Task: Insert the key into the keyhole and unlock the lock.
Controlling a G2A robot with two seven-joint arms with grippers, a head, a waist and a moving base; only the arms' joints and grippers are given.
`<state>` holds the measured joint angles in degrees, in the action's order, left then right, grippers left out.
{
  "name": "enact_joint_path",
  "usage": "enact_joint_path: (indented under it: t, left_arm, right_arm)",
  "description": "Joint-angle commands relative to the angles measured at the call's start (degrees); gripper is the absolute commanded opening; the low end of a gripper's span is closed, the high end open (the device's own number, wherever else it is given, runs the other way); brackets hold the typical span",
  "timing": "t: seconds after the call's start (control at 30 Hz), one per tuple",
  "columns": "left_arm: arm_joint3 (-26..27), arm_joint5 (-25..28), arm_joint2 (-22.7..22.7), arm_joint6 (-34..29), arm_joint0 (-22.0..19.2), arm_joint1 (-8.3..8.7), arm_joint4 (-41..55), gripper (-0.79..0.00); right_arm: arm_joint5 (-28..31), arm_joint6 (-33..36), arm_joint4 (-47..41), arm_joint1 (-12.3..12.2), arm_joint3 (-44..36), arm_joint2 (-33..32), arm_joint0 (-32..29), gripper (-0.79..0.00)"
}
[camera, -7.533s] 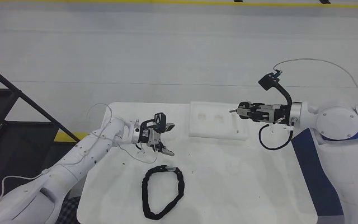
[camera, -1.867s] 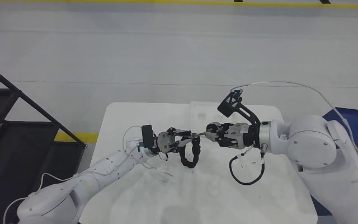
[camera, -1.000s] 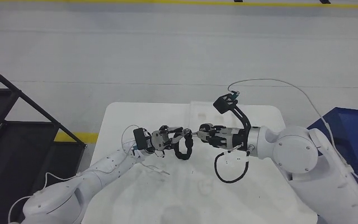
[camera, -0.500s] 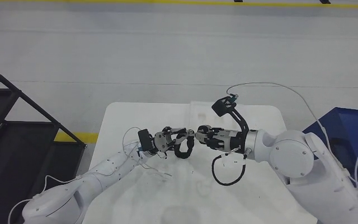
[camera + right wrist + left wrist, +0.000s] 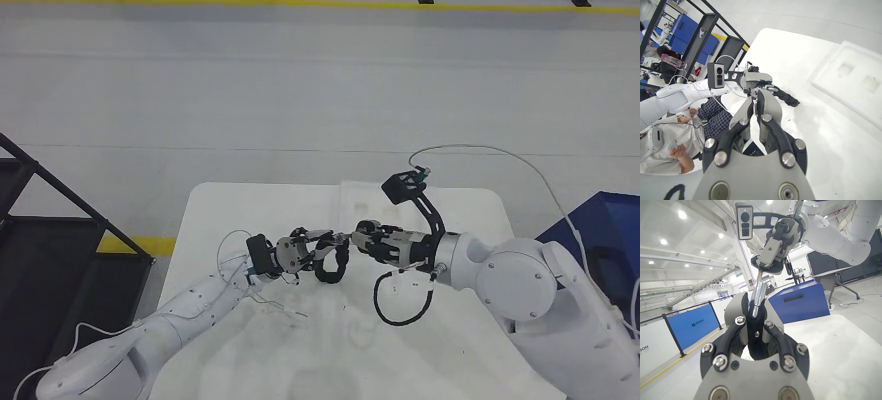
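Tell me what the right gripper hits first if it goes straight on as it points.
The right gripper would first meet the silver cylinder of the black cable lock, clamped in the left gripper. Its key seems to touch the cylinder's end; depth is unclear.

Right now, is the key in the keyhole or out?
In, it seems: the key in the right gripper meets the end of the lock that the left gripper holds. Depth: cannot tell.

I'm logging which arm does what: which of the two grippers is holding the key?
The right gripper: it pinches the key by its metal head, whereas the left gripper is clamped on the lock.
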<state>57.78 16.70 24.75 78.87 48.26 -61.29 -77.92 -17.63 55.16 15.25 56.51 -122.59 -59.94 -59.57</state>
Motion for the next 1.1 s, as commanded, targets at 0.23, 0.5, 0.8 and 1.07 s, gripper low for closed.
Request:
enact_joint_path:
  t: [0.23,0.5,0.8,1.07]
  left_arm:
    - [0.7,0.0,2.7,-0.6,1.5,-0.13,-2.3,-0.785]
    - [1.0,0.8,4.7,-1.0,2.5,-0.42,-3.8,-0.785]
    - [1.1,1.2,6.6,-1.4,3.4,-0.83,-5.6,-0.785]
    - [1.2,1.6,8.1,-1.5,4.0,-1.14,-7.3,-0.785]
  right_arm:
    - [-0.4,0.3,-0.8,0.2,0.5,0.2,0.1,-0.785]
    - [-0.5,0.5,-0.9,0.4,0.9,0.4,0.4,-0.785]
    - [-0.4,0.9,-0.6,0.6,0.9,0.9,0.6,-0.785]
    - [-0.9,1.3,1.0,0.8,1.2,1.5,1.3,-0.785]
